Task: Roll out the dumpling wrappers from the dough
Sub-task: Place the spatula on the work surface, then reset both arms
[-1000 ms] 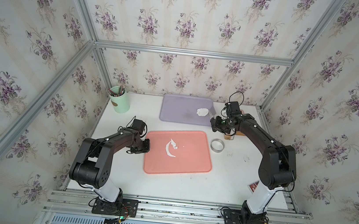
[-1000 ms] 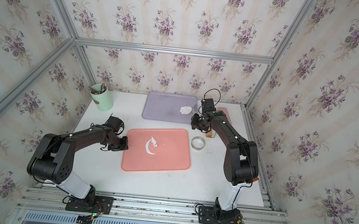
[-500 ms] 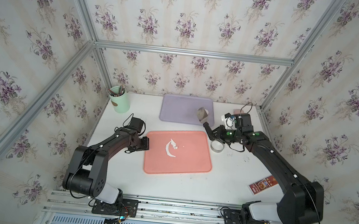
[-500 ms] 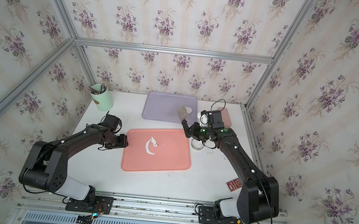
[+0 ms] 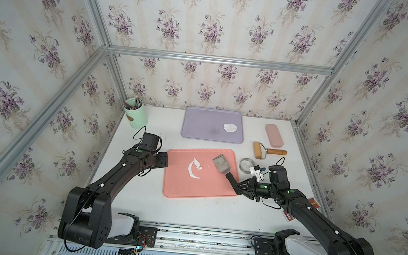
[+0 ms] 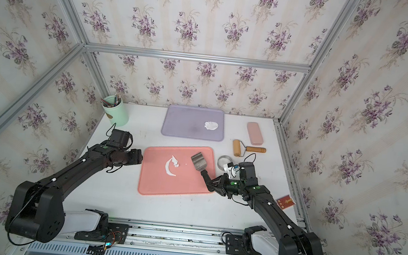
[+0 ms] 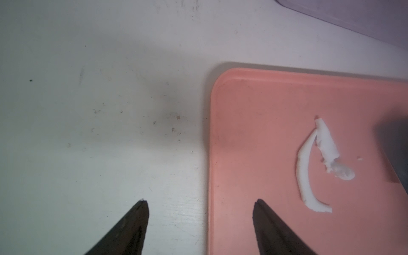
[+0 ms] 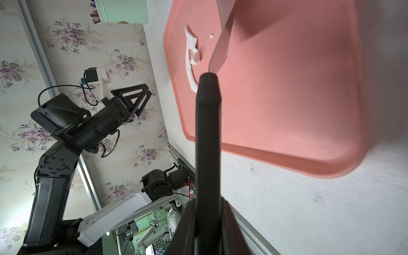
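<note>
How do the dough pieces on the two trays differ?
The dough patch on the purple tray is compact, roughly round; the dough scrap on the pink tray is a thin crescent with a ragged lump. The dough patch lies near its tray's right edge; the dough scrap nearer its tray's middle. Both are white.

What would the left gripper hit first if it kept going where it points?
Likely the pink plastic tray, at its edge: the open left gripper tilts down, one finger over it, one over the white table. Height unclear.
</note>
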Controlling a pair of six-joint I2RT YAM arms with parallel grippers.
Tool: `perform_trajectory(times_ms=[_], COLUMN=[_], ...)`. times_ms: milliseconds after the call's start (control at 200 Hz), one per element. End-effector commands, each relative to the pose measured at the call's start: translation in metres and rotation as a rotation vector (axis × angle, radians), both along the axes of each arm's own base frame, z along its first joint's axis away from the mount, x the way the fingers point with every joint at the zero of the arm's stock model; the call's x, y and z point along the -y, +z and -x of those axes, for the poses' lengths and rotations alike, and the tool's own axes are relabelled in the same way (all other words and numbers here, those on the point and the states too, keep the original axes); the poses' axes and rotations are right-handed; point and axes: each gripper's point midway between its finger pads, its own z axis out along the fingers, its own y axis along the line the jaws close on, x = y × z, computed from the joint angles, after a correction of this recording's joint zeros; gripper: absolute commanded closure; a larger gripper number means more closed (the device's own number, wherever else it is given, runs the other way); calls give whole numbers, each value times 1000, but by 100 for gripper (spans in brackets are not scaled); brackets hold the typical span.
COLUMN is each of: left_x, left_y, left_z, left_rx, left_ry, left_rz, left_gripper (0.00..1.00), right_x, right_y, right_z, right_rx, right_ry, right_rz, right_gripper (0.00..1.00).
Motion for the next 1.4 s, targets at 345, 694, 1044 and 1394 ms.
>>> perform_trajectory(times_ms=[345,694,1044,1394], left_x=[-57,-83,-63,-62], left_y=[43,33,4,6], left_z=[-24,-78,-84,-84], left_rx=[260,589,677,703], left_ry=[163,145,-16,-18], left_rz=[-268,-538,-447,-462], left_gripper=[0,0,0,0], right_x=[97,224,210,202], right_y=[-26,47,31,30], right_z=[-53,-158,-175,-167], right_rx=[85,759,1076,1166], right_ry=[-238,-860,-765,-752], right_rz=[701,1231,1105,1059], right_gripper=[0,0,0,0])
